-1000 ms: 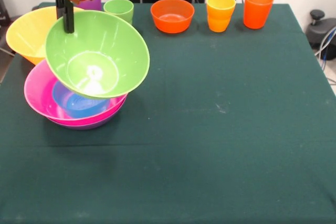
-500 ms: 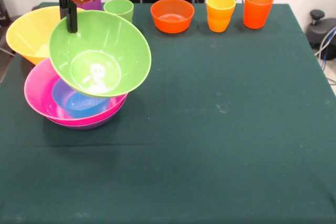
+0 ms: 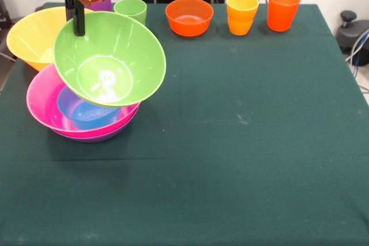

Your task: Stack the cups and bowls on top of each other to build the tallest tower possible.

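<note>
Pinching the light green bowl [image 3: 109,59] by its far rim, my claw [image 3: 76,22] has stopped lifting; the bowl hangs tilted over the tower [image 3: 43,99], not yet released.

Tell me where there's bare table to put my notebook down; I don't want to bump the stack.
Free: the whole near half and the right side of the green table, from the pink bowl across, below the orange bowl and orange cups. Crowded: the far-left corner, where the gripper holds the tilted light green bowl beside the yellow bowl.
</note>
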Tool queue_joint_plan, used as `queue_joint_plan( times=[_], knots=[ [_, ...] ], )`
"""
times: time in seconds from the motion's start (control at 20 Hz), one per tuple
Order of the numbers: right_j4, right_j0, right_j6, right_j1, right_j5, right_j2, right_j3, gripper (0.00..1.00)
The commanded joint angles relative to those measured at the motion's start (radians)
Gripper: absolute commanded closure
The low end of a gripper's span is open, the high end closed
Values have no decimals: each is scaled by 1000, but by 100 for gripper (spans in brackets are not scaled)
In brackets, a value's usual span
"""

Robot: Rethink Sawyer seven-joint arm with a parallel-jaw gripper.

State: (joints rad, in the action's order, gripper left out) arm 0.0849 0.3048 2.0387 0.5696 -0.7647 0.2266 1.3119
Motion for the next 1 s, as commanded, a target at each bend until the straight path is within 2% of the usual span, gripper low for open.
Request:
queue_joint_plan(
  times=[0.05,1.0],
  knots=[
    [-20,15,39,-28,42,-88,50,100],
    [-29,41,12,-38,76,-104,42,100]
  ],
)
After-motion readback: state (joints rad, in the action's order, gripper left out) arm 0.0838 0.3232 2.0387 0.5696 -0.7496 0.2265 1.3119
